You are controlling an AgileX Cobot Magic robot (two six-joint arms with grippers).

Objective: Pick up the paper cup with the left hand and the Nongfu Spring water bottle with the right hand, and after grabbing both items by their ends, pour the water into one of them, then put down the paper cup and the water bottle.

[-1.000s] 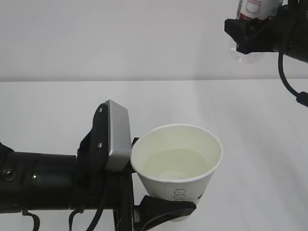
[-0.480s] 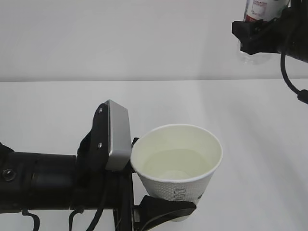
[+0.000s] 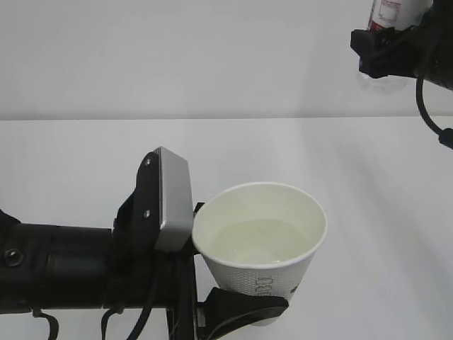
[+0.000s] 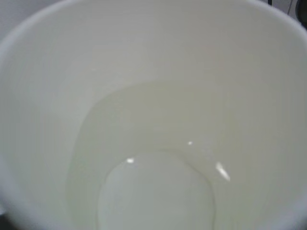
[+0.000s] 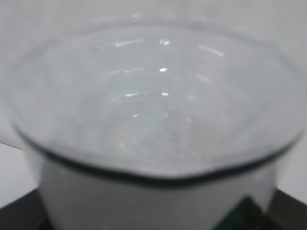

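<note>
The white paper cup (image 3: 263, 282) is held low in the middle of the exterior view, upright, with clear water (image 3: 256, 241) in its cream inside. My left gripper (image 3: 241, 256) is shut on its lower part; one black finger (image 3: 244, 306) crosses the near side. The left wrist view looks straight into the paper cup (image 4: 144, 57), where water (image 4: 158, 191) covers the bottom. At the top right my right gripper (image 3: 386, 53) is shut on the Nongfu Spring water bottle (image 3: 391, 10) near its clear base; its neck is out of frame. The blurred bottle (image 5: 158, 105) fills the right wrist view.
A white table (image 3: 85, 149) runs back to a pale wall (image 3: 177, 57). A black cable (image 3: 425, 106) hangs from the right arm. The left arm's black body (image 3: 64, 276) and silver-grey plate (image 3: 173, 202) fill the lower left.
My right gripper has carried the bottle to the right, further from the cup. The left arm and the cup have stayed where they were.
</note>
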